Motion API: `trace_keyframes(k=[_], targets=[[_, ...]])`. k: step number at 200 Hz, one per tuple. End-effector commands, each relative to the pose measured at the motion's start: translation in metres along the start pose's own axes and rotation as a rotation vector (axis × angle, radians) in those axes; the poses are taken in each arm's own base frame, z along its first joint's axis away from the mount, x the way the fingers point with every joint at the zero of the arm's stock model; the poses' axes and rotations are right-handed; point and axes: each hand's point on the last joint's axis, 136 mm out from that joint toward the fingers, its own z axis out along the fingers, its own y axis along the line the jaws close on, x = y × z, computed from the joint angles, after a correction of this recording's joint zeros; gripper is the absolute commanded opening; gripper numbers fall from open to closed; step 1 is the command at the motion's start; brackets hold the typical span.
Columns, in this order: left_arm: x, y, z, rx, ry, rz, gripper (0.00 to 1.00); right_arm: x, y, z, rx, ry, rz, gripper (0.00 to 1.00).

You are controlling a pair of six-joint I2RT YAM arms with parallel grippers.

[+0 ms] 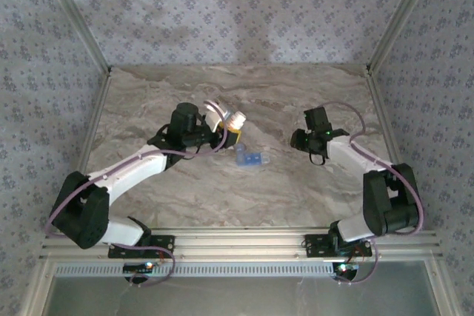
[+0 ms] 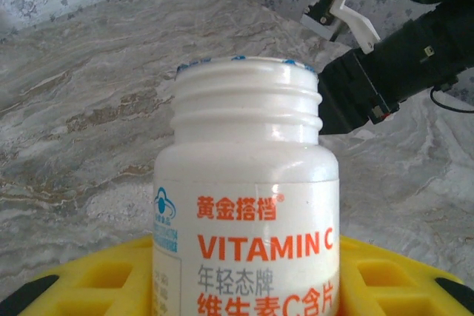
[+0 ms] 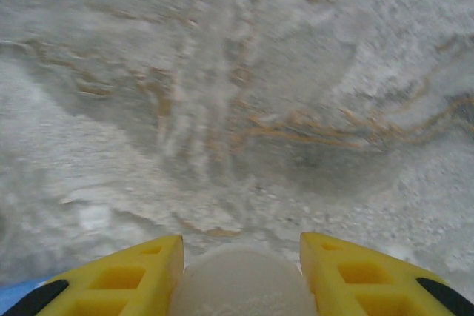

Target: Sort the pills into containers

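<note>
overhead, the left gripper [image 1: 228, 129] pinches a white-and-orange bottle [image 1: 235, 119] between its yellow fingers [image 2: 385, 279]. seen from the left wrist, the bottle has an uncapped threaded neck with blue specks at the rim and a label reading vitamin c. the translucent blue pill box [image 1: 250, 158] lies on the marble table [image 1: 185, 190] at 5 o'clock of the bottle, near it but apart. the right gripper [image 3: 241, 248], at 3 o'clock of the pill box, has its jaws closed around a white rounded thing [image 3: 241, 286] close above the table; what it is i cannot tell.
</note>
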Motion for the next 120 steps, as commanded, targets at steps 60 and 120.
trace_keyframes(k=[60, 120], targets=[[-0.002, -0.008, -0.005, -0.011, 0.000, 0.022, 0.00, 0.024, -0.023, 0.035, 0.126, 0.055, 0.099, 0.39], [-0.001, -0.009, -0.007, -0.013, 0.003, 0.025, 0.00, 0.030, -0.022, 0.040, 0.114, 0.084, 0.101, 0.57]])
